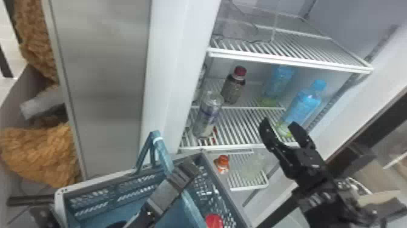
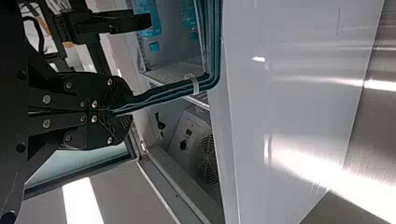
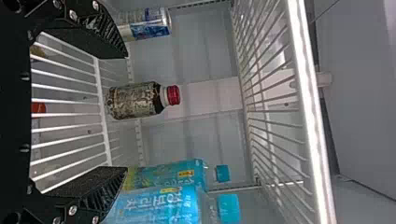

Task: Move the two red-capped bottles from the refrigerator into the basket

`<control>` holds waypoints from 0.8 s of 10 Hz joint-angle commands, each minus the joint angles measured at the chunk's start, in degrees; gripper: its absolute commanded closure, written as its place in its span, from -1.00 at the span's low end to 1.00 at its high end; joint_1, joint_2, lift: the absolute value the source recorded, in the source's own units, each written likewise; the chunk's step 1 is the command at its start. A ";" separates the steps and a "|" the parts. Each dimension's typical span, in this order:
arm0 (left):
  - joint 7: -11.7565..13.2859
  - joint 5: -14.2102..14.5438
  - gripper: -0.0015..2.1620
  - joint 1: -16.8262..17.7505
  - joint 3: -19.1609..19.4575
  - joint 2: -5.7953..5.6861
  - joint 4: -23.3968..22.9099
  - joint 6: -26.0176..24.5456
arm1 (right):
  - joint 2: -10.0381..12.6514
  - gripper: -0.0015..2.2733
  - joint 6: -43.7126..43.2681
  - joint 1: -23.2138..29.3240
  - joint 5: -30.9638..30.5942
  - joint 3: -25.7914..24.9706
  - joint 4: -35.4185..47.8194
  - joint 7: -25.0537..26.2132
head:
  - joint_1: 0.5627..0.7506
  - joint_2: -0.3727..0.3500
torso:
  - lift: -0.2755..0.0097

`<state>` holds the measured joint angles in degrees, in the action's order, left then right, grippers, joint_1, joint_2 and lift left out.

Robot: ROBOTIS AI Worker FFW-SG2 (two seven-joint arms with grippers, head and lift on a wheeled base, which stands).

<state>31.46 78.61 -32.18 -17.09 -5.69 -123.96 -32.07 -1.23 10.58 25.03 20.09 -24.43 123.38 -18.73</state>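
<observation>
In the head view my right gripper [image 1: 281, 130] stands open at the front of the refrigerator's middle shelf. A dark red-capped bottle [image 1: 233, 88] is upright toward the back left of that shelf. The right wrist view has this bottle [image 3: 135, 100] beyond the gap of my right gripper [image 3: 126, 113], not touched. My left gripper [image 1: 184, 172] is on the handle [image 1: 163, 154] of the blue basket [image 1: 106, 194]; in the left wrist view my left gripper [image 2: 112, 112] is shut on that handle [image 2: 173, 93]. A red cap [image 1: 214, 220] shows inside the basket, its body hidden.
Two blue bottles [image 1: 306, 103] stand at the right of the shelf, and a silver can [image 1: 207, 115] stands front left. Wire shelf [image 1: 287, 54] spans above. An orange-capped item [image 1: 222, 163] sits lower down. The refrigerator's white frame [image 1: 175, 66] rises left of the opening.
</observation>
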 commanded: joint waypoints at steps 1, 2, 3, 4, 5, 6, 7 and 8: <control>0.00 0.11 0.11 0.12 -0.28 -0.12 0.15 0.01 | -0.09 -0.86 -0.46 -2.96 -0.66 1.01 -3.08 0.19 | 0.41 -0.94 | 0.93; 0.00 0.11 0.11 0.27 -0.28 -0.12 0.15 0.01 | -0.44 -0.86 -0.46 -4.78 -1.00 2.15 -4.49 1.07 | 0.41 -0.94 | 0.93; 0.00 0.11 0.11 0.27 -0.39 -0.20 0.29 0.01 | -0.88 -0.86 -0.46 -6.75 -1.35 3.07 -6.17 1.51 | 0.41 -0.94 | 0.93; 0.00 0.23 0.11 0.41 -0.39 -0.29 0.29 0.01 | -1.32 -0.86 -0.60 -8.86 -1.92 3.75 -8.28 1.86 | 0.41 -0.94 | 0.93; 0.00 0.34 0.11 0.55 -0.51 -0.38 0.43 0.01 | -1.58 -0.86 -0.74 -10.69 -2.49 4.32 -9.97 2.21 | 0.41 -0.94 | 0.93; 0.00 0.34 0.11 0.55 -0.51 -0.38 0.57 0.15 | -1.85 -0.85 -0.74 -12.24 -2.60 5.01 -11.52 2.74 | 0.41 -0.94 | 0.93; 0.00 0.68 0.11 0.55 -0.51 -0.38 0.57 0.29 | -2.20 -0.86 -0.74 -14.06 -2.60 5.70 -13.49 3.00 | 0.41 -0.94 | 0.93; 0.00 0.68 0.11 0.55 -0.62 -0.38 0.57 0.43 | -2.46 -0.87 -0.74 -15.75 -3.40 6.38 -15.17 3.18 | 0.41 -0.94 | 0.93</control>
<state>31.46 79.23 -31.63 -17.65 -6.07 -123.40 -31.73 -3.51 9.85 10.40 17.14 -18.50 109.36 -15.50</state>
